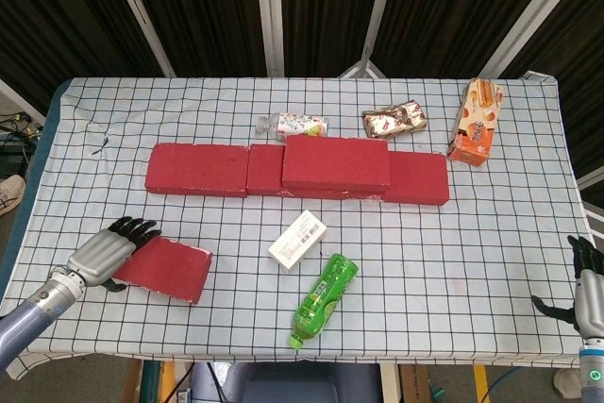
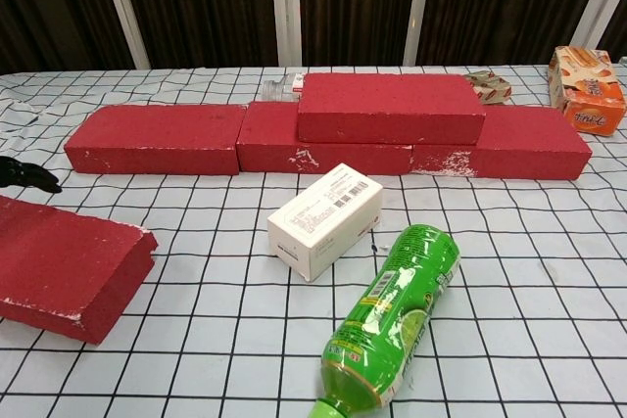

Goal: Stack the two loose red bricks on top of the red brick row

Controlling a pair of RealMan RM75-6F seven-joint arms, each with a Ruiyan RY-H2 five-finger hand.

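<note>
Loose brick (image 1: 167, 269): near left, flat on the cloth; looks heavy, rigid, gritty.
Grip: across its short sides.
Left hand (image 1: 106, 252): open around brick's left end, not lifting it.
Right hand (image 1: 587, 280): near right, fingers spread, holding nothing.
Brick row (image 1: 198, 170): mid-table, one brick (image 1: 335, 161) already on top.

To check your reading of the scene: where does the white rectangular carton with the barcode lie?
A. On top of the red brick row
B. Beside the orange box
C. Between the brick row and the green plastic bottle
C: the white rectangular carton lies on the checked cloth between the red brick row and the green plastic bottle.
</note>
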